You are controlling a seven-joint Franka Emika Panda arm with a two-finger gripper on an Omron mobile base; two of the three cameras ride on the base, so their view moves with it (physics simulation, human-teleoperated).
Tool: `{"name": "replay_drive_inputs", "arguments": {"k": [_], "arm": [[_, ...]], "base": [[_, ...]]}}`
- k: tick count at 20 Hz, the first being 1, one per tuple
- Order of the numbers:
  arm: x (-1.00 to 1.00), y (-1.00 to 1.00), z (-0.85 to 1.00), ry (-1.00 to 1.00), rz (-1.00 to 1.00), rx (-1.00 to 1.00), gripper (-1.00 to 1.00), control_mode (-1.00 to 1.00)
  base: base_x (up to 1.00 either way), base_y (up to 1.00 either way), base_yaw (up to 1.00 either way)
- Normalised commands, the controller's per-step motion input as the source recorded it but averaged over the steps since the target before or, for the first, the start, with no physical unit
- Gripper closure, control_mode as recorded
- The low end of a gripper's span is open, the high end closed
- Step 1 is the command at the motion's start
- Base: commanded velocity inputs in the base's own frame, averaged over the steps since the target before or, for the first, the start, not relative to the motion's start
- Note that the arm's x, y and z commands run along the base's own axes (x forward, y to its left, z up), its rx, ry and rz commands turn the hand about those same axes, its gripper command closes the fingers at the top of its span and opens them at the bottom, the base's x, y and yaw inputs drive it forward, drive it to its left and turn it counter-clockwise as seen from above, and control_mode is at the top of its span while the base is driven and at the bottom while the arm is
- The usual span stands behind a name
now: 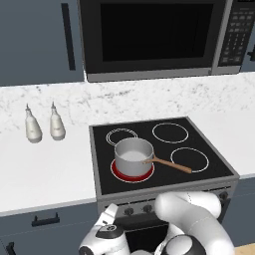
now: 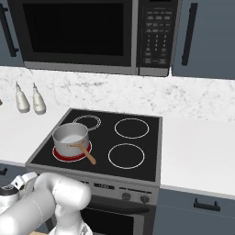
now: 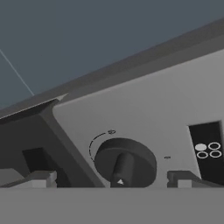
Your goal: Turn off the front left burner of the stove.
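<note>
Astride the stove knob (image 3: 125,162), the hand (image 3: 111,178) gapes

**Colours at the stove**

My stove (image 1: 164,149) has a black glass top and a grey steel front panel. Its front left burner (image 1: 130,174) glows red; the other rings are thin white outlines. The saucepan (image 1: 132,155) on the glow is silvery steel with a brown wooden handle. In my hand view the knob (image 3: 125,162) is dark grey with a small white pointer, beside a black plate with four white circles, one filled. The counter (image 1: 45,164) is white, the wall marbled white and grey. Two bottles (image 1: 33,125) are off-white. The cabinets are slate blue, the microwave (image 1: 154,37) black and silver.
</note>
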Motion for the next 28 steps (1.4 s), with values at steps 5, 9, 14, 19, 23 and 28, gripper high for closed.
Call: {"name": "replay_drive_inputs", "arguments": {"k": [5, 9, 14, 19, 23, 28], "arm": [[0.07, 0.03, 0.0, 0.0, 0.0, 0.0, -1.0, -1.0], [0.0, 0.0, 0.0, 0.0, 0.0, 0.0, 1.0, -1.0], [0.05, 0.0, 0.0, 0.02, 0.0, 0.0, 1.0, -1.0], [0.23, 0.0, 0.01, 0.1, 0.0, 0.13, 1.0, -1.0], [0.15, -0.06, 0.1, 0.15, -0.01, 0.38, 1.0, -1.0], [0.0, -0.28, 0.17, 0.11, -0.08, 0.57, 1.0, -1.0]], "base": [[0.0, 0.0, 0.0], [0.0, 0.0, 0.0], [0.0, 0.0, 0.0], [0.0, 0.0, 0.0], [0.0, 0.0, 0.0], [0.0, 0.0, 0.0]]}}
